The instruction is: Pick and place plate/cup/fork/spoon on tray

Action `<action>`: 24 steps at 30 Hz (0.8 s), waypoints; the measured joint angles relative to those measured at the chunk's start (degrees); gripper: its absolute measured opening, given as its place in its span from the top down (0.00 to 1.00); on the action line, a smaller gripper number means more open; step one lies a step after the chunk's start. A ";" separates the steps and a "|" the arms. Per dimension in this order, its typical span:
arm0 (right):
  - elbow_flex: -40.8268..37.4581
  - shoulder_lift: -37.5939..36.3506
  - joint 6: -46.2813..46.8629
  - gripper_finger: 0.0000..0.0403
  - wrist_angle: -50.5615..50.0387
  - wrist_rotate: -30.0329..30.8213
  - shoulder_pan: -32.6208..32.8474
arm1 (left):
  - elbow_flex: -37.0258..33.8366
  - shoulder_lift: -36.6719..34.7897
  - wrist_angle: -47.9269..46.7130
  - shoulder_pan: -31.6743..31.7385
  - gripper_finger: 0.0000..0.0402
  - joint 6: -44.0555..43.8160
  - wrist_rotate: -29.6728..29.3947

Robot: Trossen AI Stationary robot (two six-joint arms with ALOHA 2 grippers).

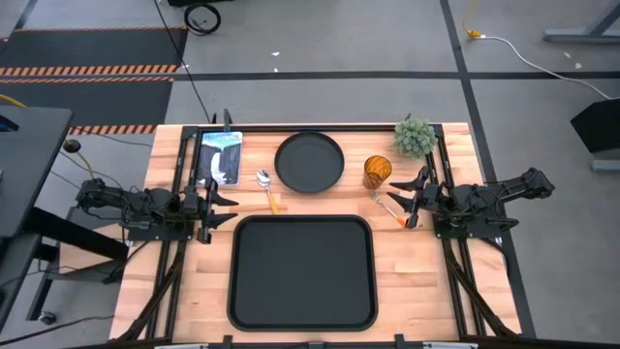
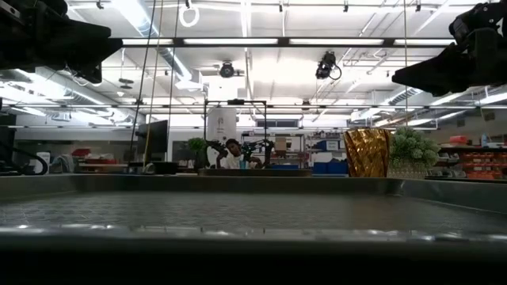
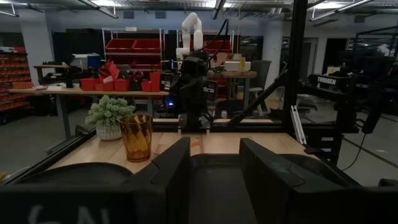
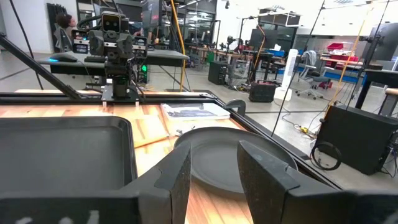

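Tray first: large black rectangular tray [image 1: 301, 271] sits empty nearest you, its raised rim to clear. Left gripper [image 1: 219, 201] and right gripper [image 1: 415, 198] flank it, both with fingers spread, holding nothing. Beyond lie the orange-handled spoon [image 1: 266, 188] and orange-handled fork [image 1: 388, 205], thin and flat on the wood; pinch the handles. Round matte black plate [image 1: 309, 161] looks stiff and shallow; grip its rim. Amber patterned tumbler [image 1: 377, 172] probably slick, light; take its wall. A small potted plant [image 1: 415, 137] and a booklet [image 1: 219, 157] crowd the far corners.

Bright overhead strip lighting, soft shadows
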 joint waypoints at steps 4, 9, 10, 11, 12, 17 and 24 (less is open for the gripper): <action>0.02 0.00 0.01 0.66 0.00 0.00 0.00 | 0.00 0.02 3.12 0.11 0.63 -0.21 -1.02; 0.02 0.00 0.00 0.66 0.00 0.00 0.00 | 0.00 0.00 4.16 0.13 0.63 -5.88 -2.54; 0.00 0.00 0.01 0.66 0.00 0.01 0.00 | 0.00 0.00 3.28 0.11 0.63 -5.68 -3.25; 0.00 0.00 0.01 0.66 -0.01 0.01 0.00 | 0.00 0.01 2.00 0.11 0.63 -5.76 -4.14; 0.01 0.01 0.01 0.66 -0.02 0.00 0.00 | 0.00 0.02 0.74 0.11 0.63 -6.43 -4.93; 0.00 0.00 0.02 0.66 0.00 0.00 0.00 | 0.00 0.10 -4.31 0.11 0.63 -12.25 -5.06; 0.00 0.00 0.02 0.66 0.20 0.00 0.00 | 0.00 5.82 8.52 1.57 0.63 -1.44 -8.49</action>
